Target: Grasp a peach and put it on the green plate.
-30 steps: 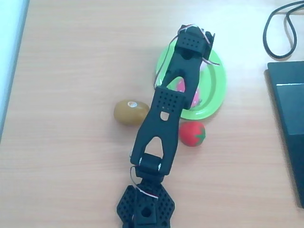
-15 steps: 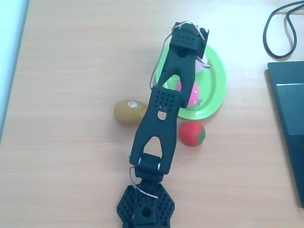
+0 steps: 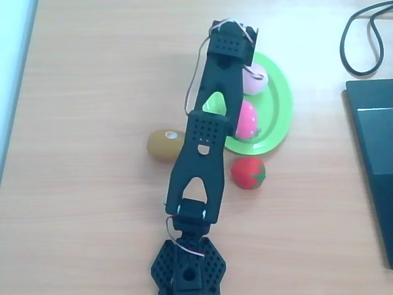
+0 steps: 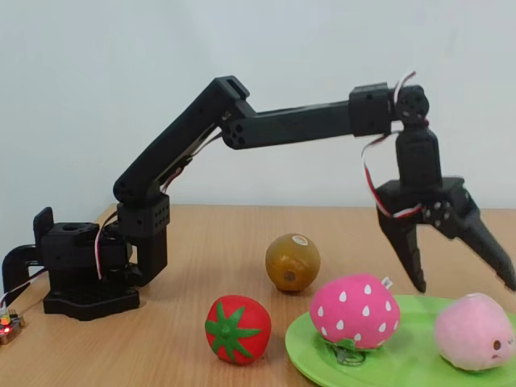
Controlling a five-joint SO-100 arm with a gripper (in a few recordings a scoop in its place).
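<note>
Two jaws splayed — gripper [image 4: 462, 284] above peach [image 4: 474, 331].

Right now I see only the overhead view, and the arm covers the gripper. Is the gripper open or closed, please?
Observer: In the fixed view the gripper is open, its fingers spread wide, with nothing between them.
Operator: Is the peach lying on the plate, or is it up in the air?
Observer: The peach rests on the green plate. The fingertips hang a little higher than its top and do not touch it.
Operator: Does it touch the dotted strawberry?
Observer: No, a gap of bare plate shows between the peach and the dotted strawberry.
</note>
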